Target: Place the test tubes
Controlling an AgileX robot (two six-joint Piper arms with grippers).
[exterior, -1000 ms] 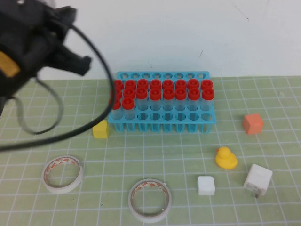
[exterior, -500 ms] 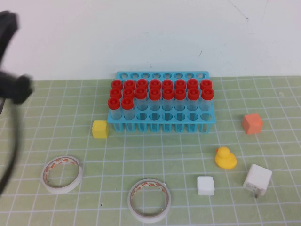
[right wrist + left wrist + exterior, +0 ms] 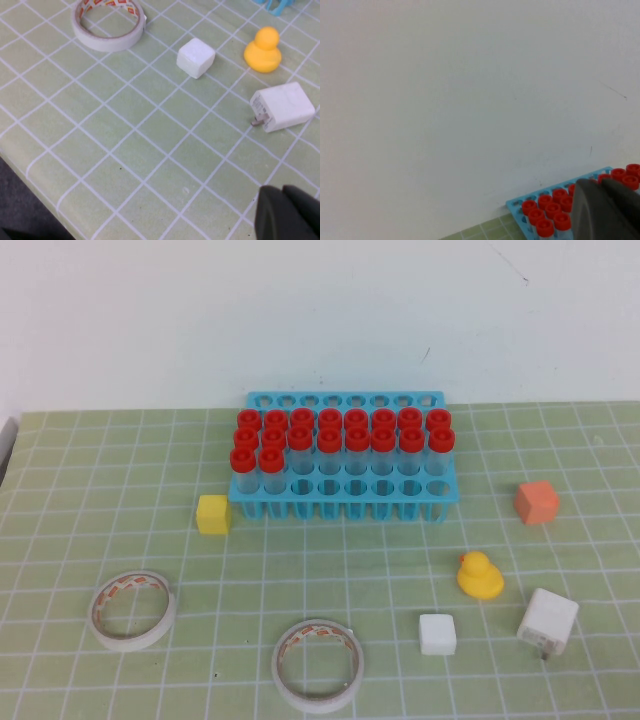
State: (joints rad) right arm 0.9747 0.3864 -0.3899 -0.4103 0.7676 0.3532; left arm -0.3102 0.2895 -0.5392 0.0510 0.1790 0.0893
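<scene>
Left gripper [image 3: 601, 185] has withdrawn leftward from rack [image 3: 340, 502]; right gripper [image 3: 282, 191] seemingly above mat [image 3: 125, 130].

The wrist views' edges cut off the left gripper [image 3: 603, 202] and right gripper [image 3: 283, 207] (rack [image 3: 516, 214] too).

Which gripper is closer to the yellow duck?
Right, probably. The right gripper hangs over the mat's near edge, with the duck just beyond the charger ahead of it. The left gripper is well left of the rack, facing the wall, duck unseen.
</scene>
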